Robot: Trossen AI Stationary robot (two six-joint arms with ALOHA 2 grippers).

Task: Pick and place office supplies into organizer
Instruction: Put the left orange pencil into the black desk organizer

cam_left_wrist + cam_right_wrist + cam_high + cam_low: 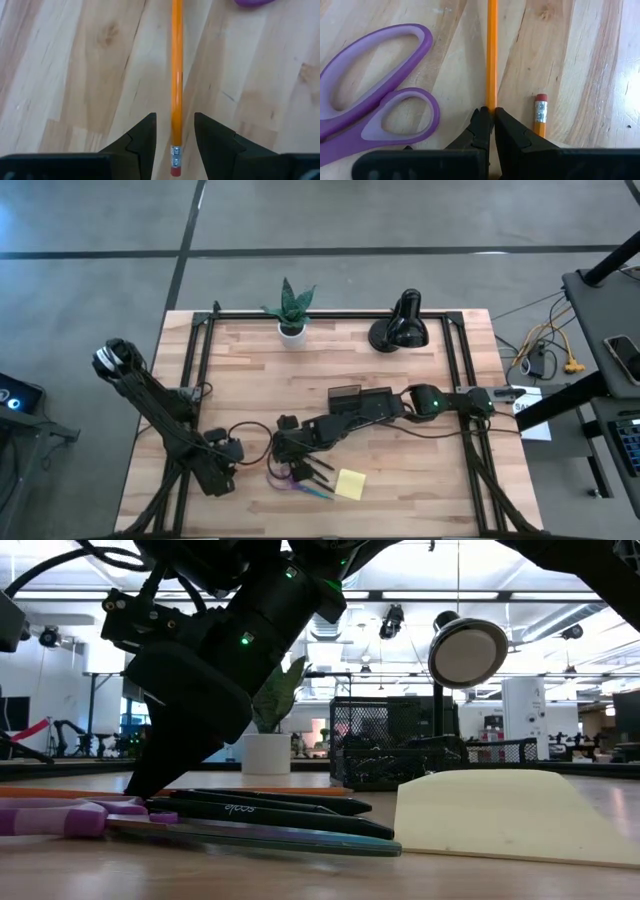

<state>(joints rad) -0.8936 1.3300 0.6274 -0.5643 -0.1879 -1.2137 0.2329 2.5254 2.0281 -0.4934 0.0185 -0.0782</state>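
My left gripper (232, 450) stands open near the table's front left. Its fingers (145, 135) stand either side of the eraser end of an orange pencil (177, 75) without touching it. My right gripper (285, 452) is shut, with its tips down on an orange pencil (492, 55) that lies flat on the wood. Beside it lie purple-handled scissors (375, 95) and a second pencil (540, 115). Black pens (270, 810) and a yellow sticky pad (350, 483) lie near the front. The dark organizer (358, 402) stands mid-table under the right arm. My right gripper has its shut fingertips (484, 117) on the orange pencil's near end (492, 102), slanting down from the table's right. The pencil runs on from the tips, flat on the table. The tips hide whether any of it is caught between them.
A potted plant (290, 310) and a black desk lamp (400, 325) stand along the far edge. Black frame rails (195, 360) run down both sides of the table. Bare wood lies between the far edge and the organizer.
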